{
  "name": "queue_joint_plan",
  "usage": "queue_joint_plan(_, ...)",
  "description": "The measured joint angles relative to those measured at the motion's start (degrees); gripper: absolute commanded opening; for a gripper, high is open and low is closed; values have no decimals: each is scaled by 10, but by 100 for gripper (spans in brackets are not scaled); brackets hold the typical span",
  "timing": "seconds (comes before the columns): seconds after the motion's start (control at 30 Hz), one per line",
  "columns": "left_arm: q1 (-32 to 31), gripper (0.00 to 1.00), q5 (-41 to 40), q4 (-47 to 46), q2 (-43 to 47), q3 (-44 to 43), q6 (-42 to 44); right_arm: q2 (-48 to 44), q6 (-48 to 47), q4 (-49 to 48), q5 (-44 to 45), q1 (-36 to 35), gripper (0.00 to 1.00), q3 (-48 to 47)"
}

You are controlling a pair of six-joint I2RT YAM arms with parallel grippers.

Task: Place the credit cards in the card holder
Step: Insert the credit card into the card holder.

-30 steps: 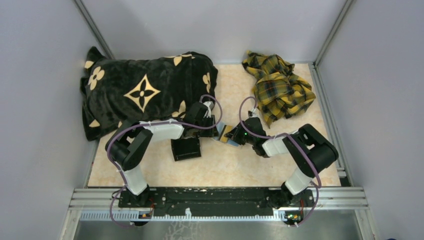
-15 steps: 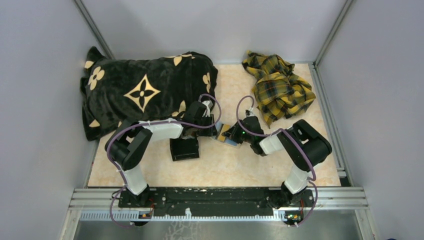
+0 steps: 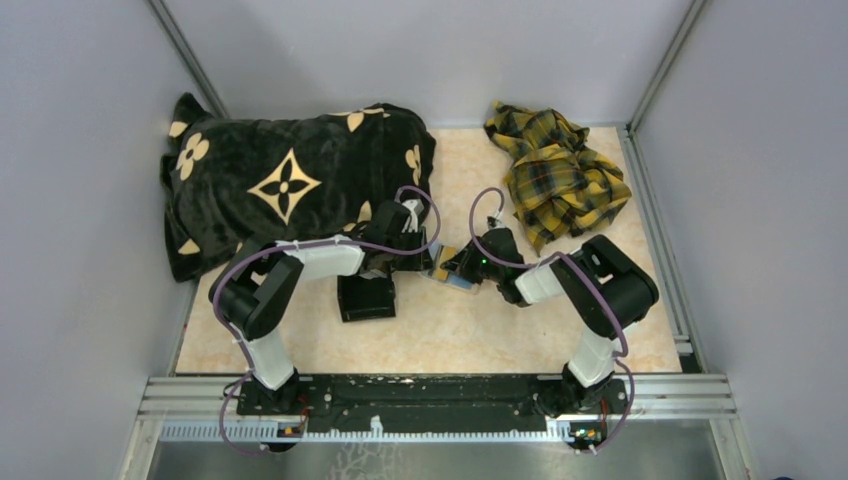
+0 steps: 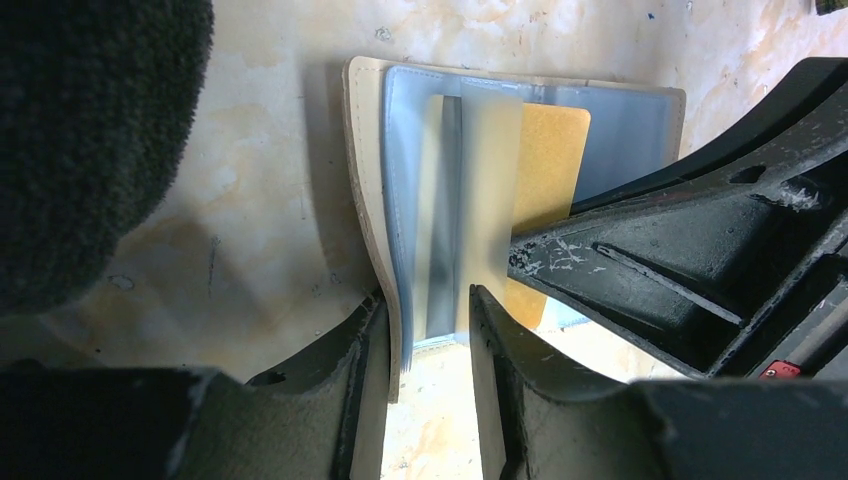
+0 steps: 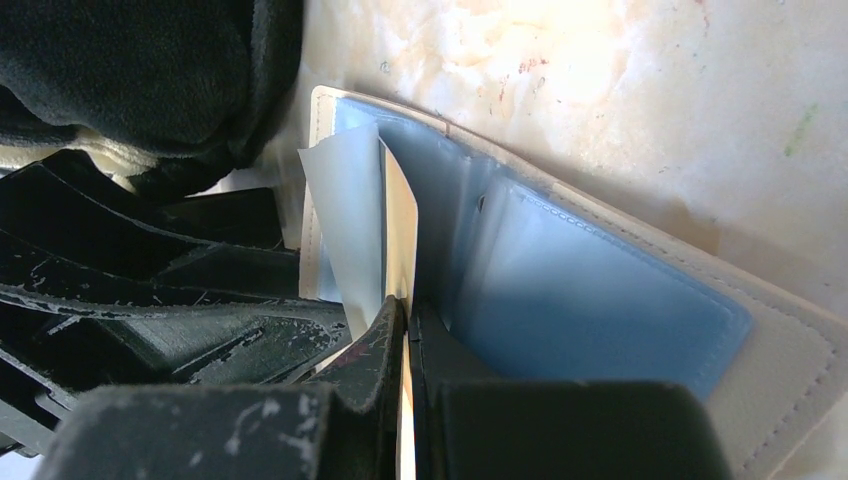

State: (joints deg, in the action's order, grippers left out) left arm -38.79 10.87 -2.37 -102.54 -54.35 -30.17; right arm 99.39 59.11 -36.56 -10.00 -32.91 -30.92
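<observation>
The card holder (image 3: 458, 278) lies open between my two grippers, beige outside and blue inside (image 4: 630, 130) (image 5: 590, 300). My left gripper (image 3: 428, 262) (image 4: 425, 300) is part open around the holder's left leaf, with the beige cover and blue pocket sheets between its fingertips. My right gripper (image 3: 466, 266) (image 5: 408, 320) is shut on a thin tan card (image 4: 550, 160) (image 5: 400, 230). The card's face shows from above, beside the raised pocket sheets. The right gripper's black fingers (image 4: 650, 250) fill the right of the left wrist view. No other card shows.
A black rectangular tray (image 3: 365, 297) lies just left of the holder under my left arm. A black blanket with tan flowers (image 3: 290, 185) (image 4: 90, 130) (image 5: 150, 70) covers the back left. A yellow plaid cloth (image 3: 560, 175) lies at the back right. Walls close in three sides.
My right gripper has moved a little left and away from me with the card, closer into the holder. My left gripper has shifted only slightly.
</observation>
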Motion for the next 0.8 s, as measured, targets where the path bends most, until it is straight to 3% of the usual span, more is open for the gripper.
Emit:
queue_joint_plan(0.4, 7, 41, 8, -1, 0, 0, 0, 8, -2, 31, -3, 0, 3, -26)
queue_joint_plan(0.53, 9, 41, 12, -2, -1, 0, 0, 10, -4, 32, -5, 0, 13, -30)
queue_joint_plan(0.67, 13, 30, 18, -2, -4, 0, 3, 12, -7, 38, -6, -1, 26, -38)
queue_joint_plan(0.8, 17, 29, 23, -3, -9, -2, 2, 10, -16, 54, -3, -5, 34, -53)
